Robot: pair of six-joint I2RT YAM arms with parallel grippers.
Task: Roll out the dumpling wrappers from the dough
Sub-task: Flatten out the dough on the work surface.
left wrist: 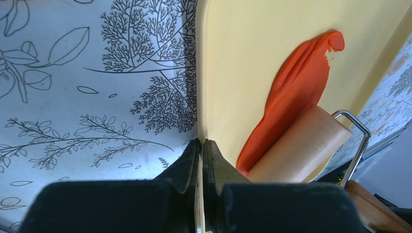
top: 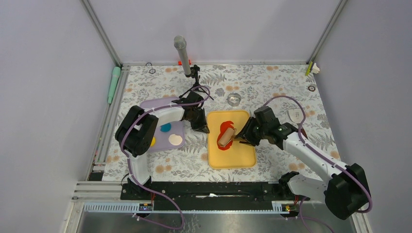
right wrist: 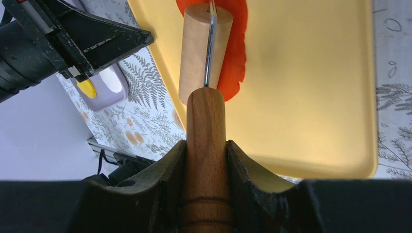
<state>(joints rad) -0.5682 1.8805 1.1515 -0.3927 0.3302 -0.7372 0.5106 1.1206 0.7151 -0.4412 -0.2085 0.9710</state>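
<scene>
A flattened, elongated sheet of red dough [top: 226, 128] lies on the yellow tray [top: 238, 156]; it is not a round disc. My right gripper [top: 242, 139] is shut on the wooden handle [right wrist: 206, 121] of a small roller [top: 224, 138], whose cylinder [right wrist: 196, 48] rests on the near end of the dough [right wrist: 236, 53]. My left gripper [top: 201, 128] is shut on the tray's left rim [left wrist: 200, 97]. In the left wrist view, the dough [left wrist: 296, 92] and the roller [left wrist: 303, 148] show to the right of the gripper [left wrist: 201, 142].
A purple tray [top: 163, 108] at the left holds a blue disc [top: 165, 127], a cream disc [top: 176, 140] and a yellow disc [top: 152, 141]. A microphone on a stand [top: 181, 52] and a small metal cup [top: 234, 99] stand behind. A green tool [top: 113, 82] lies far left.
</scene>
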